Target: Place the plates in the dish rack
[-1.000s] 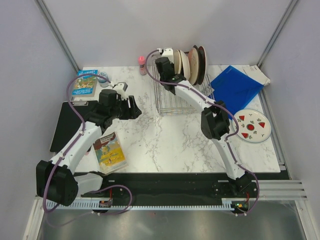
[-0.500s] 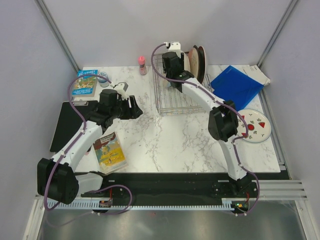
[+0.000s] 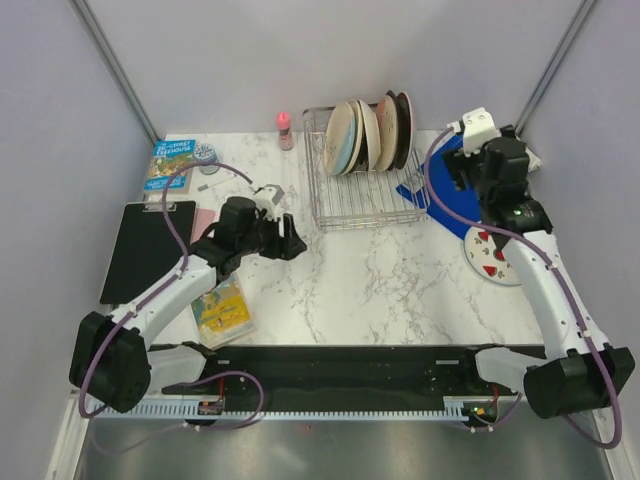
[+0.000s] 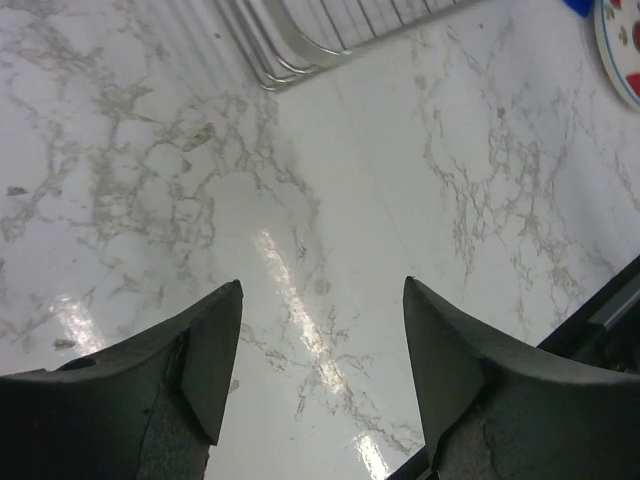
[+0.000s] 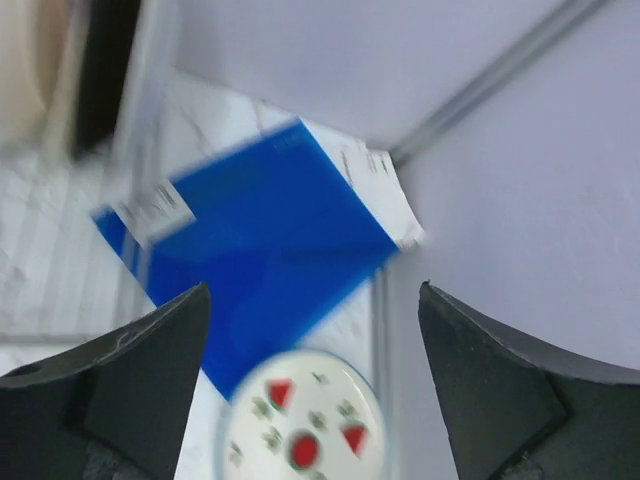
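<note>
Several plates stand upright in the far half of the silver dish rack; they blur at the top left of the right wrist view. A white plate with red shapes lies flat on the marble at the right, partly under my right arm. My right gripper hangs open and empty above the blue folder, with that plate low between its fingers. My left gripper is open over bare marble, left of the rack's near corner, holding nothing.
A blue folder lies between the rack and the right wall. A black clipboard, two picture books and a small blue-topped tin lie at the left. A pink bottle stands just left of the rack.
My right gripper opened, left a plate standing in the rack, and swung right to above the blue folder. My left gripper moved slightly right and toward the near edge.
</note>
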{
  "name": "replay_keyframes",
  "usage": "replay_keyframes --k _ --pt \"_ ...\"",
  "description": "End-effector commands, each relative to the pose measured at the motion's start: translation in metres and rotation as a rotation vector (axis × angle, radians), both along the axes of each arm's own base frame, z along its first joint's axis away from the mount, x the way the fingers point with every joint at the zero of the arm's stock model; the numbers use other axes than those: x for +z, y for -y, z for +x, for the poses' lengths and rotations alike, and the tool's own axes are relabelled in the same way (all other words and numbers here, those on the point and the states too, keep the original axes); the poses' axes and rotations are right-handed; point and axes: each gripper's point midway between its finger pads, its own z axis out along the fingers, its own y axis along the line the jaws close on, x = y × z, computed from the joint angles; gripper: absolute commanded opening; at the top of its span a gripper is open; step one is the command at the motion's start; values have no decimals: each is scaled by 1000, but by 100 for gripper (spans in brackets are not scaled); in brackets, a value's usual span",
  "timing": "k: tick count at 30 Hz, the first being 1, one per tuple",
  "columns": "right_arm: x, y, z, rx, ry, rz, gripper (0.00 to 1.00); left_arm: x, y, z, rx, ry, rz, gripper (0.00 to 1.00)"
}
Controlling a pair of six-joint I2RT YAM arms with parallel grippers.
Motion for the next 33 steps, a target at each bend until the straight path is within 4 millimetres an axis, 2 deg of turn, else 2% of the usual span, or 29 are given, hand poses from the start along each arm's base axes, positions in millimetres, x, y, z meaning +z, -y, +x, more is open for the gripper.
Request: replay_keyframes --k 1,2,3,4,5,6,7,9,10,11,12,14,15,16,18,21,22,24,25,28,31,33 --pt "-105 38 -45 169 -427 -165 89 14 39 -17 -218 180 33 72" --pt "-128 58 -58 145 -513 -146 89 8 43 -20 -245 177 47 72" --pt "-139 71 -65 136 -552 -120 89 5 52 -28 -289 178 57 71" --pt "-154 72 -68 169 -593 -89 89 3 55 -30 -319 194 74 69" --pt "-173 86 -78 167 -655 -98 87 -1 59 -33 -339 190 83 66" --pt "-184 91 -82 174 -687 -97 81 -4 62 -35 -352 182 85 62" --pt "-200 95 -84 195 -734 -93 78 -6 66 -40 -369 164 70 48" --pt "-221 112 -93 197 -799 -97 67 -10 70 -44 -381 129 52 29" --pt "-233 116 -95 205 -835 -84 64 -12 72 -46 -384 107 34 14" --pt "-240 122 -99 201 -851 -68 59 -13 72 -47 -380 97 32 9" --pt "-245 125 -100 222 -866 -85 45 -16 72 -47 -378 87 35 5" --pt "-260 128 -105 247 -906 -91 39 -22 71 -47 -369 68 44 2" --pt "-264 129 -106 276 -918 -120 31 -24 70 -46 -364 62 50 2" --pt "-270 130 -108 293 -936 -127 30 -28 70 -45 -358 52 56 2" --pt "-280 130 -112 315 -962 -137 30 -31 69 -44 -349 37 63 7" --pt "-297 128 -117 369 -1004 -151 30 -37 65 -40 -318 14 84 29" --pt "-306 128 -118 387 -1025 -151 30 -40 63 -38 -303 2 93 43" --pt "-317 128 -122 409 -1059 -153 30 -41 56 -30 -270 -4 108 53" --pt "-325 128 -125 422 -1091 -151 30 -42 53 -29 -251 -17 114 62" --pt "-333 125 -137 505 -1153 -180 30 -45 44 -21 -204 -36 117 68" --pt "-333 113 -152 627 -1189 -231 32 -48 40 -21 -180 -50 110 72" --pt "-334 96 -164 713 -1219 -268 34 -51 37 -20 -170 -58 108 72"
